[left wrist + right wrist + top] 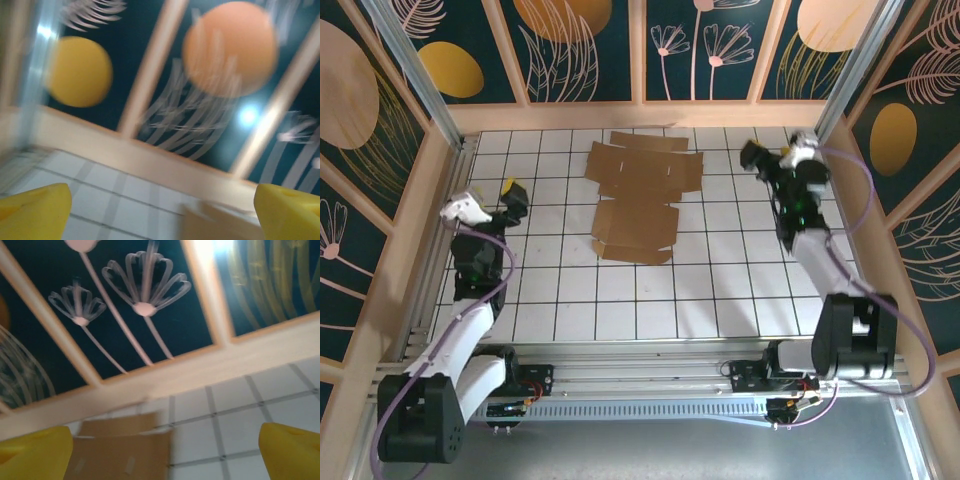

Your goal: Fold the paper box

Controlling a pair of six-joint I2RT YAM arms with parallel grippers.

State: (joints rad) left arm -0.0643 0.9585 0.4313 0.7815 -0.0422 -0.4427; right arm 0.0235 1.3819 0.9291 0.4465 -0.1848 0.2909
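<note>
The paper box (pixel 642 196) lies flat and unfolded on the white tiled table, a brown die-cut sheet with flaps reaching from the back edge toward the middle. My left gripper (pixel 513 196) hovers to its left, open with nothing between its yellow pads (pixel 32 210). Blurred cardboard (pixel 220 222) shows low in the left wrist view. My right gripper (pixel 757 157) hangs to the sheet's right near the back, also open and empty, one yellow pad (pixel 292 452) at each lower corner. A corner of the sheet (pixel 122 452) lies ahead of it.
A wooden ledge (pixel 640 115) and dark painted wall panels close the back of the table. Metal frame posts (pixel 435 110) stand at both sides. Bare tiles (pixel 650 300) stretch between the sheet and the arm bases.
</note>
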